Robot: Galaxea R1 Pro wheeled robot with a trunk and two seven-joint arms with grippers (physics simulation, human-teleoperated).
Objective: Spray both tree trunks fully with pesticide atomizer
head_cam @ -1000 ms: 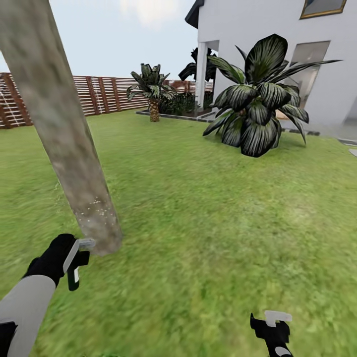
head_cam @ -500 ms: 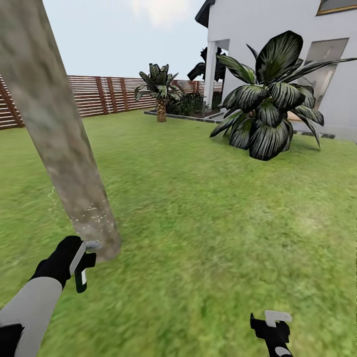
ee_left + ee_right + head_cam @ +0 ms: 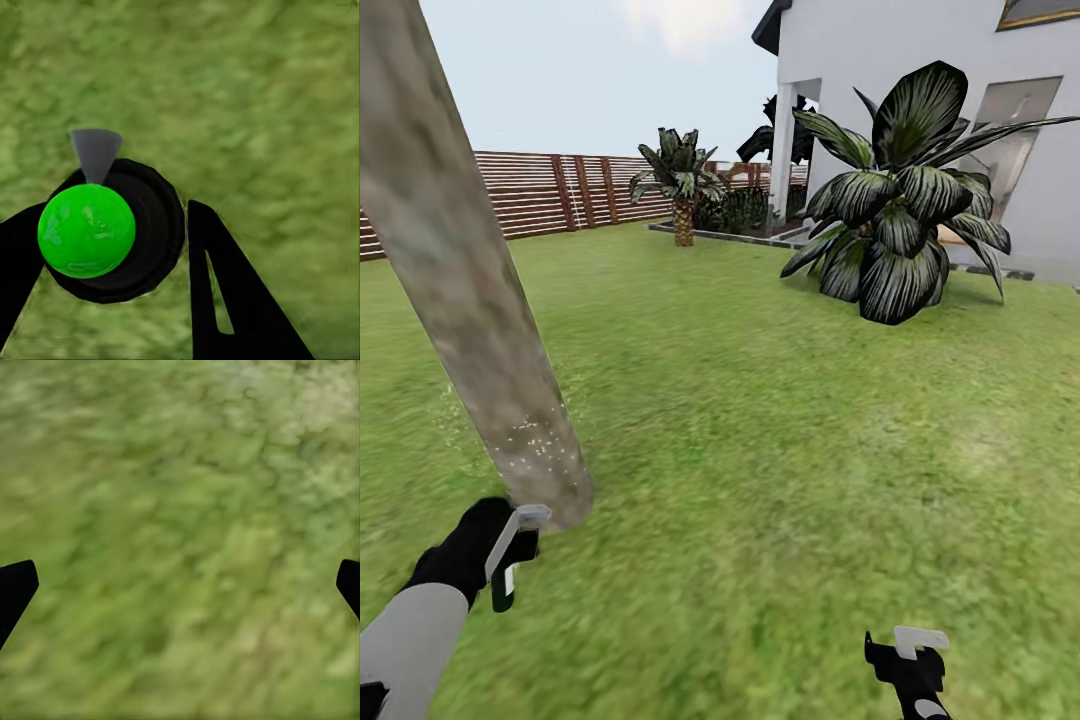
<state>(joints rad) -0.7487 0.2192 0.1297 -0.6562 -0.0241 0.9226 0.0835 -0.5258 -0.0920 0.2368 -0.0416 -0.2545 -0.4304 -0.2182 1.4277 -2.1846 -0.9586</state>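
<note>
A thick, mottled grey-brown tree trunk (image 3: 470, 290) rises from the lawn (image 3: 780, 430) at the left of the head view, leaning out past the upper left corner, and its lowest stretch is flecked with small pale specks. Just beside the foot of the trunk hangs the left gripper (image 3: 500, 555), at the end of a grey-sleeved arm, and it carries the pesticide atomizer (image 3: 512, 545), whose grey nozzle tip points toward the base of the trunk. In the left wrist view the atomizer (image 3: 109, 229) appears as a round black body with a bright green cap and a small grey spout, set between the two black fingers (image 3: 225, 292), which close against its sides over blurred grass. The right gripper (image 3: 908, 665) sits low at the bottom edge of the head view, well apart from the trunk, above bare lawn; in the right wrist view its dark fingertips (image 3: 15, 589) stand wide apart at opposite borders with only grass between them, so it is spread and carries nothing. Farther back across the lawn grow a large plant with broad dark striped leaves (image 3: 900, 210) near the white house (image 3: 960, 90), a short palm (image 3: 682, 185), and a brown slatted fence (image 3: 550, 190) along the far edge.
</note>
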